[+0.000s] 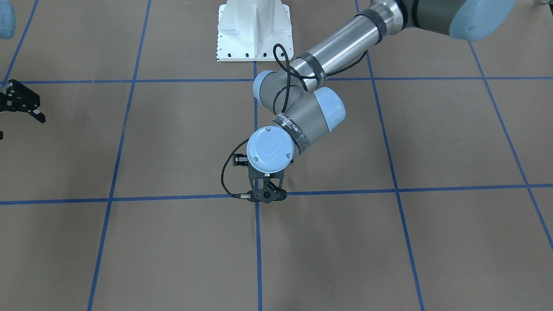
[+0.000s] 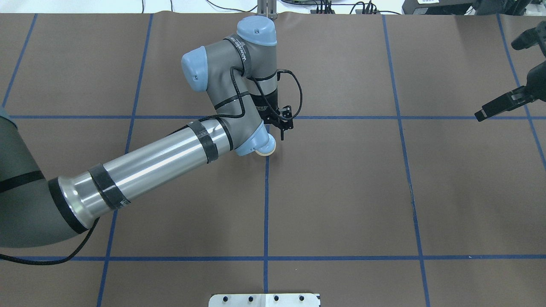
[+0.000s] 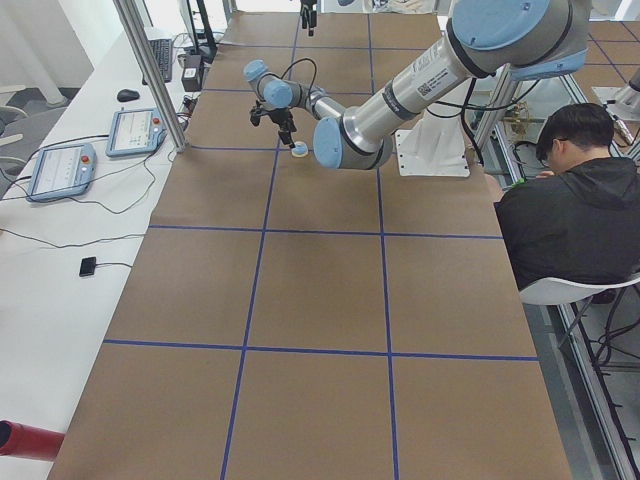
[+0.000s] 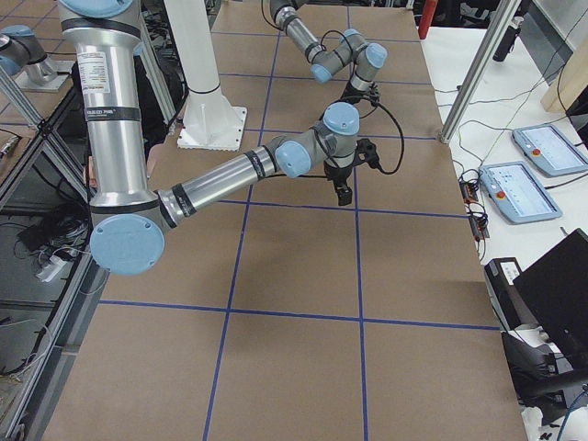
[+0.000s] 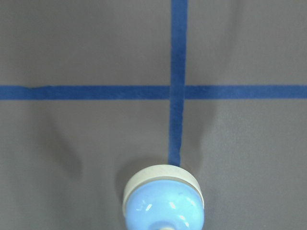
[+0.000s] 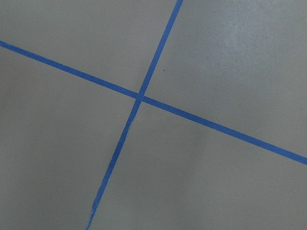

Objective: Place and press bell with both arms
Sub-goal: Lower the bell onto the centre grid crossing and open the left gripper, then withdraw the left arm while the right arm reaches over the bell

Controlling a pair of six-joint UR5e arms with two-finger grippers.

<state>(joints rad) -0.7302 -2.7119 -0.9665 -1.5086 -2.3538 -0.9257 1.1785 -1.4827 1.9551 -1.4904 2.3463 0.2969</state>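
Note:
The bell (image 5: pixel 163 201), light blue with a cream base ring, stands on the brown table on a blue tape line. In the overhead view the bell (image 2: pixel 268 149) peeks out from behind the left arm's joint cap; it also shows in the exterior left view (image 3: pixel 299 149). My left gripper (image 2: pixel 279 128) hangs just above it, open and not touching it; no fingers show in its wrist view. The left gripper (image 1: pixel 267 195) hides the bell in the front view. My right gripper (image 2: pixel 486 111) is open and empty, far off at the table's right side (image 1: pixel 26 114).
The white bolted pedestal (image 1: pixel 255 30) stands at the robot's side of the table. Blue tape lines grid the brown table (image 2: pixel 341 192). A person (image 3: pixel 570 200) sits beside the table. Pendant tablets (image 3: pixel 60 170) lie on the white side bench.

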